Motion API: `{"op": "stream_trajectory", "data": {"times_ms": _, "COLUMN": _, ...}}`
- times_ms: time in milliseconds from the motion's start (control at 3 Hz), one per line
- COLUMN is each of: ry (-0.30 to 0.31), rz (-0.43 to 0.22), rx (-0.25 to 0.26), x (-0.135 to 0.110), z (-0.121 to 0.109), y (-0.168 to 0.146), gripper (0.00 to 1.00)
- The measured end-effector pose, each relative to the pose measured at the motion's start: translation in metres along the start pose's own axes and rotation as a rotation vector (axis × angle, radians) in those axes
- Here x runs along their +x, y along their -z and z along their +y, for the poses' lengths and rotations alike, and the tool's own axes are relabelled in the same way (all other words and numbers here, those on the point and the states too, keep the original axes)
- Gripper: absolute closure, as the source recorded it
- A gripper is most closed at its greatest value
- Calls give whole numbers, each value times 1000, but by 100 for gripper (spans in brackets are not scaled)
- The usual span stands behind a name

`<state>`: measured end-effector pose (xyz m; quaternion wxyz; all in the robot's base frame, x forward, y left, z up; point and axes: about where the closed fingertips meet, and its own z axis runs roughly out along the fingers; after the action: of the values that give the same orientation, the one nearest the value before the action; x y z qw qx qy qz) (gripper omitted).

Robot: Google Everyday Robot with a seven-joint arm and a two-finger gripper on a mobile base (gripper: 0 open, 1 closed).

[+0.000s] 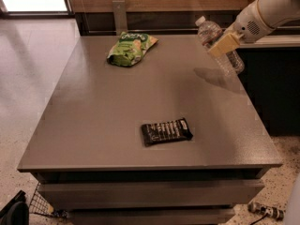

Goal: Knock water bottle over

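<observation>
The water bottle (210, 32) is a clear ribbed plastic bottle with a white cap. It is held tilted in the air over the far right edge of the grey table (117, 107), with its cap leaning up and to the left and its base near the table edge. My gripper (224, 45) reaches in from the upper right on a white arm (267, 11). Its tan tip grips the middle of the bottle and covers the label area.
A green snack bag (130, 47) lies at the far middle of the table. A dark candy bar (166, 131) lies near the front middle. A dark counter (274, 42) stands right of the table. A wire basket (44, 205) sits on the floor at the front left.
</observation>
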<state>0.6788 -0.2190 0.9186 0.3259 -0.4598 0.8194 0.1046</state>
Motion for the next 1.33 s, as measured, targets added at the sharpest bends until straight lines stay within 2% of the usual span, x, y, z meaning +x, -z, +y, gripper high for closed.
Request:
{"op": "stream_trajectory", "data": {"times_ms": 333, "ry": 16, "rz": 89, "rx": 18, "x": 17, "z": -3, "y": -15, "gripper": 100}}
{"op": "stream_trajectory", "data": {"times_ms": 667, "ry": 28, "rz": 138, "rx": 12, "x": 27, "z": -3, "y": -30, "gripper": 100}}
{"op": "stream_trajectory", "data": {"times_ms": 1000, "ry": 37, "rz": 155, "rx": -10, "x": 32, "z": 1, "y": -46, "gripper": 100}}
{"op": "stream_trajectory", "data": {"times_ms": 1333, "ry": 50, "rz": 147, "rx": -64, "x": 33, "z": 14, "y": -71, "gripper": 100}}
